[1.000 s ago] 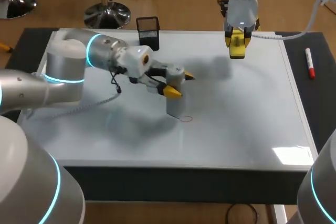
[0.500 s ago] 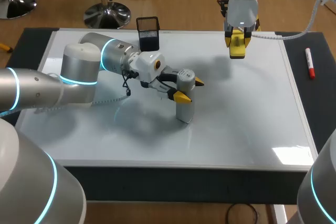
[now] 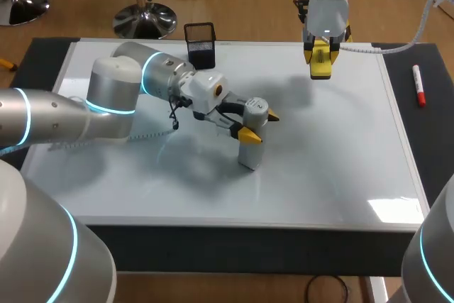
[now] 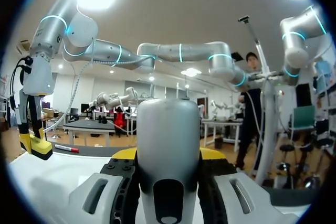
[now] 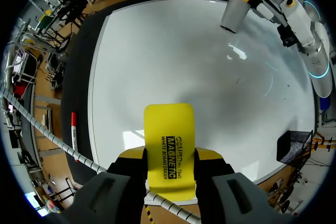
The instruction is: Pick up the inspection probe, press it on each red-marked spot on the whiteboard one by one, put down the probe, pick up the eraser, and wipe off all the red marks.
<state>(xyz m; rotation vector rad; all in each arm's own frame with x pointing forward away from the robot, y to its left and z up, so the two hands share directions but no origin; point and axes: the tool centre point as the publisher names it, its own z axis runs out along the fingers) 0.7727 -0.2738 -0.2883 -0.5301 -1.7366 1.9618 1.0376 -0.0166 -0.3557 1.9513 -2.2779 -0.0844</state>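
Probe upright on whiteboard, clamped in left fingers; eraser gripped by right fingers.

Robotics laboratory bench. Two grey industrial arms with glowing cyan joint rings, the left arm and the right arm, reach over a whiteboard laid flat on a dark table. The left gripper clasps a grey inspection probe standing near the whiteboard's middle; the right gripper grips a yellow eraser above its far edge. A black mesh holder stands at that far edge. A red marker lies on the table just beside the whiteboard, on the right arm's side.
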